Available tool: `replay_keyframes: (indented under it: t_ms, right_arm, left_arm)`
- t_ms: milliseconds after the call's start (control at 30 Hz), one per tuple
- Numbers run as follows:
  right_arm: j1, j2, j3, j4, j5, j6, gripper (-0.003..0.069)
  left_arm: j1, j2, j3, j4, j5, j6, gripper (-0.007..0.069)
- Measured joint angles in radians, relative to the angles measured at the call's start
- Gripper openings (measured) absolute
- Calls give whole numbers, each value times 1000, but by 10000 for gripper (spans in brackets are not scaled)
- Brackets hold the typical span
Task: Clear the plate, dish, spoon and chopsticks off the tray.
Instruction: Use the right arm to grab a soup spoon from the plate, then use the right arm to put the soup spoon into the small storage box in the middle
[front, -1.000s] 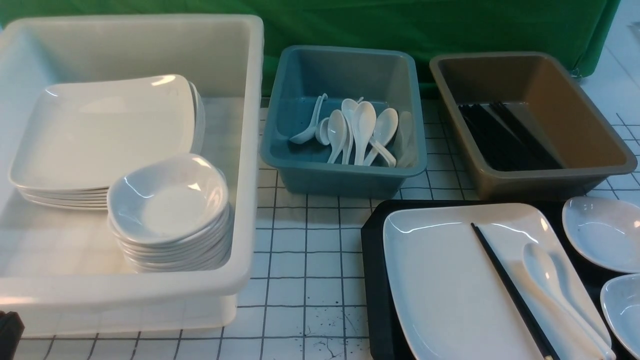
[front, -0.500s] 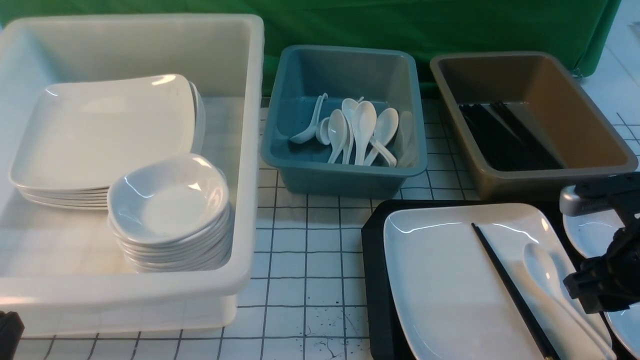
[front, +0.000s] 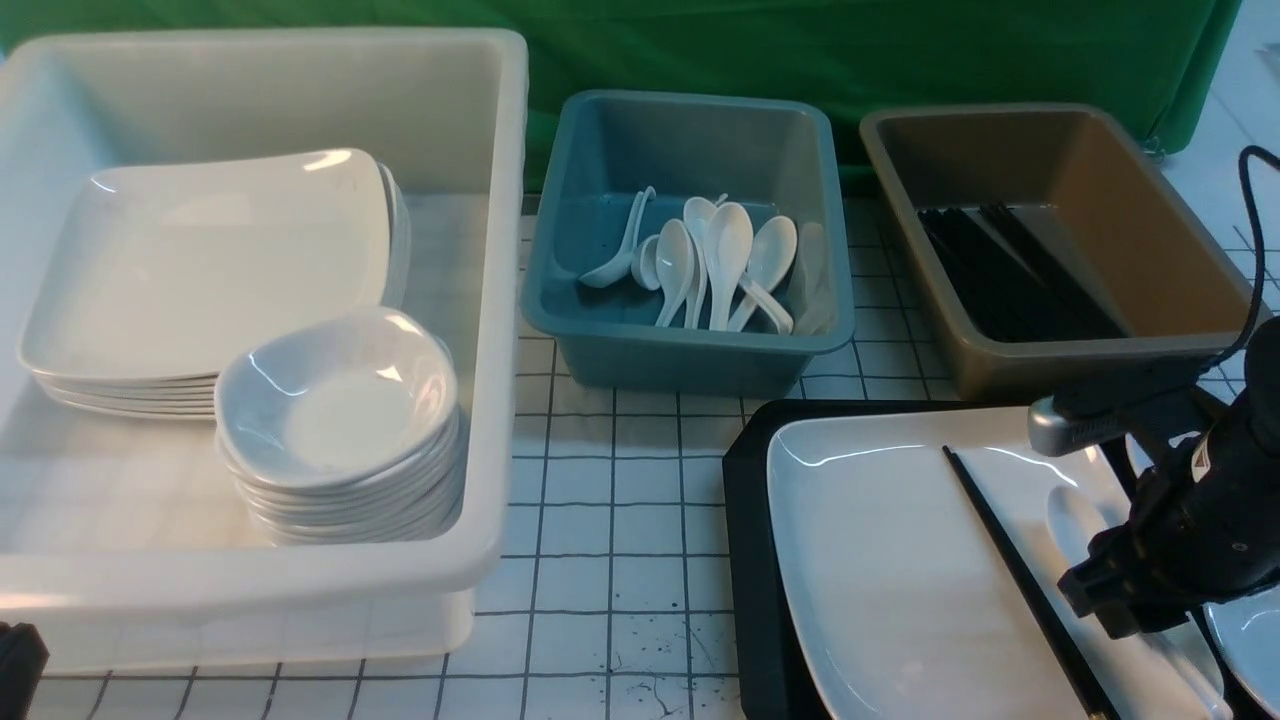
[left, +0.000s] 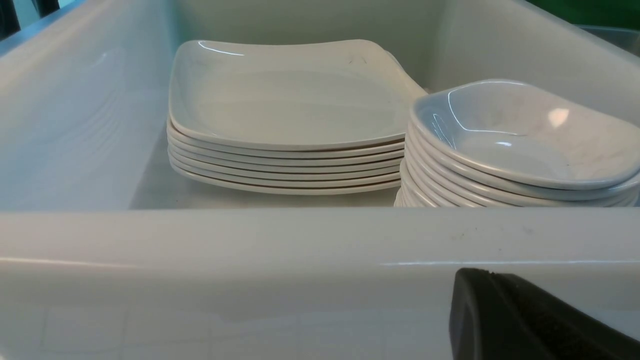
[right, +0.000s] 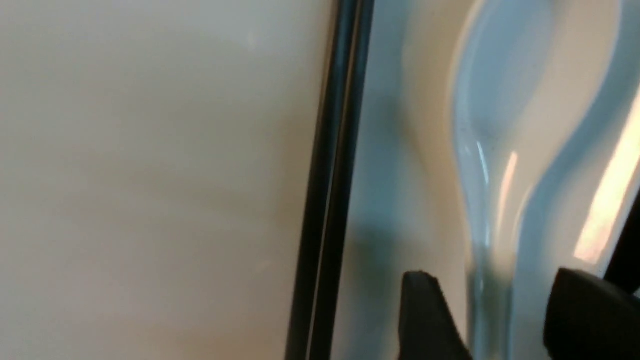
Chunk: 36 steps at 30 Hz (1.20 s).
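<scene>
The black tray (front: 748, 560) lies at the front right. On it sits the large white plate (front: 880, 570). The black chopsticks (front: 1000, 545) lie slanted across the plate, and the white spoon (front: 1072, 512) lies beside them. A small dish (front: 1255, 640) shows at the right edge of the tray. My right gripper (front: 1130, 612) hangs low over the spoon's handle. In the right wrist view this gripper (right: 500, 300) is open, with one finger on each side of the spoon (right: 500, 100); the chopsticks (right: 335, 150) run alongside. My left gripper (left: 475, 282) is shut and empty, in front of the white tub's wall.
A big white tub (front: 505, 300) at the left holds a stack of plates (front: 210, 260) and a stack of small dishes (front: 335, 410). A teal tub (front: 690, 350) holds several spoons. A brown tub (front: 1090, 360) holds black chopsticks. Part of the tray's right side is hidden by my right arm.
My right arm has come in from the right and moved left, down over the spoon on the plate. Nothing on the tray has shifted. The left arm has stayed still.
</scene>
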Motion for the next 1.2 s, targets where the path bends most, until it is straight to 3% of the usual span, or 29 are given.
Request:
replay_keyframes:
  t_ms: [467, 633, 1000, 1200]
  right_arm:
    - [4, 97, -2, -18, -25, -5, 335]
    - [4, 97, -2, -20, -20, -5, 135]
    - [4, -76, -91, -8, 95, -10, 144]
    - [4, -161, -232, 89, 53, -25, 144]
  left_arm:
    - [0, 0, 0, 0, 0, 0, 21]
    - [0, 0, 0, 0, 0, 0, 21]
    - [0, 0, 0, 0, 0, 0, 21]
    - [0, 0, 0, 0, 0, 0, 21]
